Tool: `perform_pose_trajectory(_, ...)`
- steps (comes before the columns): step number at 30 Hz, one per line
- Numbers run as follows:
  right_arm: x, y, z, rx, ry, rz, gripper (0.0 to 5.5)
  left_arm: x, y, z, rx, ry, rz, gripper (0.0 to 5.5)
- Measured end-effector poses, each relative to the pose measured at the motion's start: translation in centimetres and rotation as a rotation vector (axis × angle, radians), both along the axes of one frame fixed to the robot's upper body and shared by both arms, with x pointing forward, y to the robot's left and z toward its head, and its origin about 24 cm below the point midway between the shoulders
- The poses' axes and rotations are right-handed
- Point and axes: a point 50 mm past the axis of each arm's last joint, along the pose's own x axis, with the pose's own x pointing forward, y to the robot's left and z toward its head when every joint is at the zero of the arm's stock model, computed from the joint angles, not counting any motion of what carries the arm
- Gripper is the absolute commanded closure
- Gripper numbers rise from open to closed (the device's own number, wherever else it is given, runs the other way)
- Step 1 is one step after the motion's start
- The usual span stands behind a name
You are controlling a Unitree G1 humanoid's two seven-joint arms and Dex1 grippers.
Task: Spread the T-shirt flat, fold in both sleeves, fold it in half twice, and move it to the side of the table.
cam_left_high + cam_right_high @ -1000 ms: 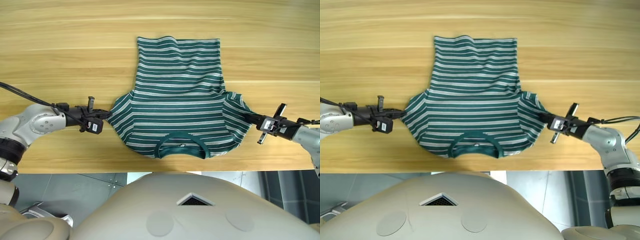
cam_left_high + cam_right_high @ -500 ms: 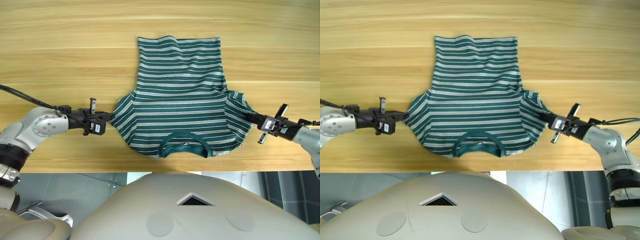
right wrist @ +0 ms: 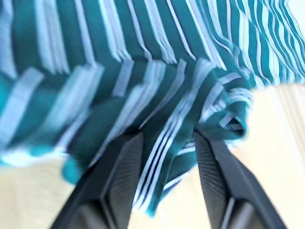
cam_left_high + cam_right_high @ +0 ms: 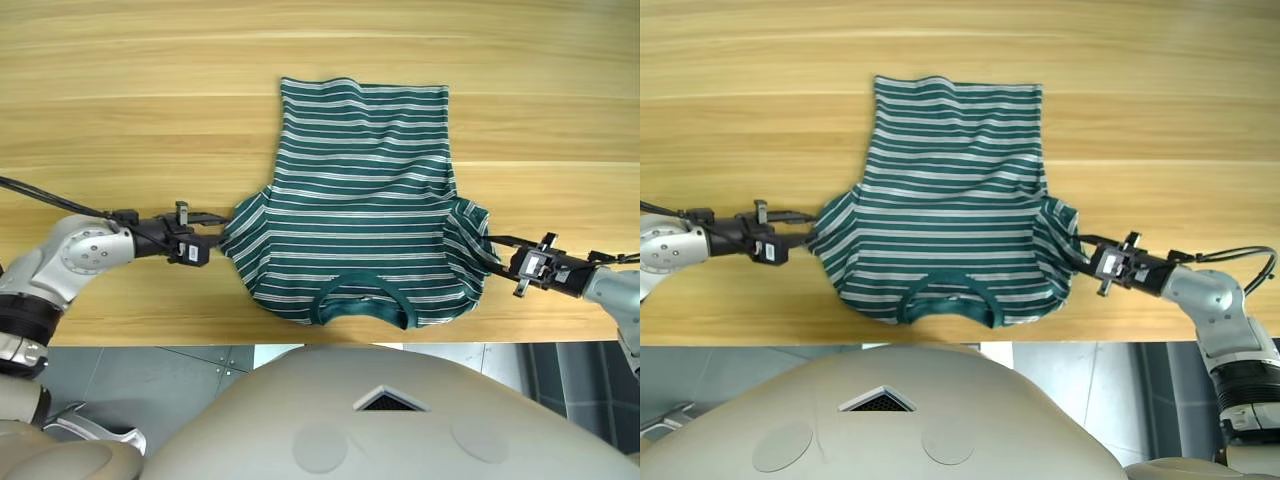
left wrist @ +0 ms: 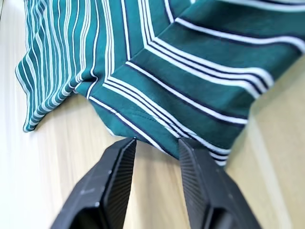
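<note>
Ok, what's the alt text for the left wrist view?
The left tool, its two black fingers apart, straddles the hem of one sleeve of the green, white-striped T-shirt. The shirt lies on a pale wooden table.

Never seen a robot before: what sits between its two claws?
The T-shirt lies between the left gripper and right gripper, one at each sleeve, as the left eye view shows.

Head stereo overhead; wrist cameras near T-shirt
</note>
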Motion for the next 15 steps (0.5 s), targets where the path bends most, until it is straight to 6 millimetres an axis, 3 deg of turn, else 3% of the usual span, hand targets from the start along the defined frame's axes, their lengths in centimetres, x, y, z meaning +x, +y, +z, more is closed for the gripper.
perform_pose_trajectory(15,1.09,-1.03,0.59,-0.040,-0.064,-0.054,0.56,0.38,0.86,-0.27,-0.053,-0.079,0.032,1.63)
